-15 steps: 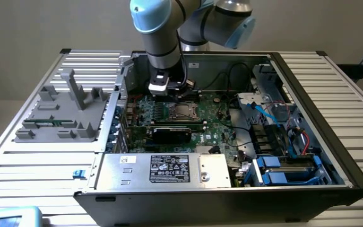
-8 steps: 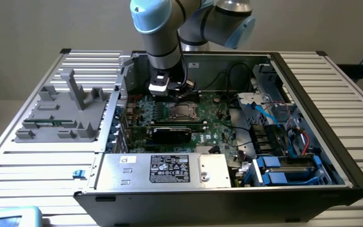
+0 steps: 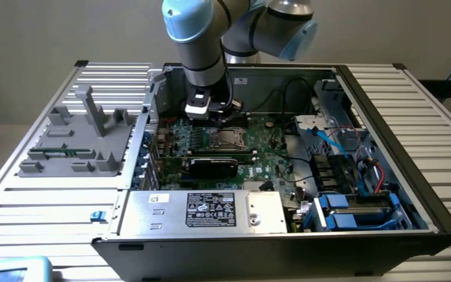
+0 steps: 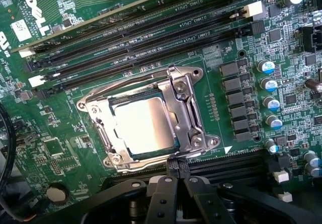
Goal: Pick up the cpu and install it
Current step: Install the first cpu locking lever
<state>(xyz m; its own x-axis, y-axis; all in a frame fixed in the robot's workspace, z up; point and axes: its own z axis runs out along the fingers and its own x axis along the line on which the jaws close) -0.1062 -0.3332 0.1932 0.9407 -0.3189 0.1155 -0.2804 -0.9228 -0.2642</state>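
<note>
Reading "DELL" on motherboard; cpu socketed.

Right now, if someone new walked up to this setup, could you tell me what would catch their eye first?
Probably the robot arm reaching down into the open computer case, its gripper shut just above the green motherboard. Next, the silvery cpu lying in its metal socket frame near the board's middle, between rows of black memory slots. On the exterior view's left, a grey tray sits on the slatted table.
</note>
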